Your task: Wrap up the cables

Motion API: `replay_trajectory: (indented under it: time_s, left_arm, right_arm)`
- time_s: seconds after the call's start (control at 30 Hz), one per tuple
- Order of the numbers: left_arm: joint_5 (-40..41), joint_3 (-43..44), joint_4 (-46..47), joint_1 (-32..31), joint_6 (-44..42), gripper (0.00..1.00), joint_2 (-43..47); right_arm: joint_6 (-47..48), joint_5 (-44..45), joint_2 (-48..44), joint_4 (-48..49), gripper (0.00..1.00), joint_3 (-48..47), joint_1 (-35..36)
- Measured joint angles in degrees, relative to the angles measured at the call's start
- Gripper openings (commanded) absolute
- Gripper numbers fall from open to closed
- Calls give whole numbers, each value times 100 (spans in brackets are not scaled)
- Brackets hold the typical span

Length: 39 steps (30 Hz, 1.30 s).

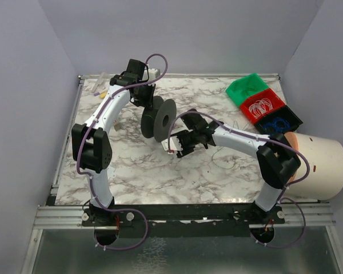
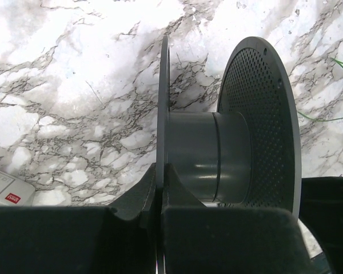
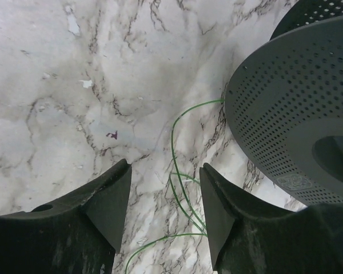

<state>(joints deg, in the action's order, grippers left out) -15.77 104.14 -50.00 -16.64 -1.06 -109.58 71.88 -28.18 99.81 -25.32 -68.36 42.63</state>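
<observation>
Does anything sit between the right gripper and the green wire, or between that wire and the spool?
Nothing visible. The right gripper hangs open directly over the green wire on the tabletop; the spool, clamped at one flange by the left gripper, stands right beside it.

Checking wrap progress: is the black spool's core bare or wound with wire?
Bare where visible: the spool core looks smooth in the left wrist view; green wire lies loose on the table.

You've got 1 black spool [image 1: 159,119], 3 bins (green bin [image 1: 247,87], red bin [image 1: 272,95], black bin [image 1: 274,126]), 1 white tub [image 1: 326,165], at least 1 loose green wire [image 3: 175,162].
</observation>
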Motion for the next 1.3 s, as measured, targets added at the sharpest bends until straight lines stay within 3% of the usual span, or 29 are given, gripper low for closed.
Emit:
replay_trajectory:
  time_s: [0.2,0.3,0.43,0.7,0.97,1.3]
  left_arm:
    - [-2,0,68,0,15,0,-22]
    - [-2,2,68,0,17,0,-22]
    - [-2,4,66,0,17,0,-22]
    - [-13,33,20,55,17,0,-22]
    - [-79,103,-114,223,35,0,-24]
    - [-223,140,-120,236,105,0,-24]
  right_arm:
    - [173,776,341,400,52,2,153]
    - [221,973,483,581,27,2,153]
    - [243,1102,708,603,2,-70,151]
    - [140,1290,662,592,0,116,149]
    - [-33,1445,-199,487,1,970,-289]
    - [-149,1460,-402,378,0,1091,-520]
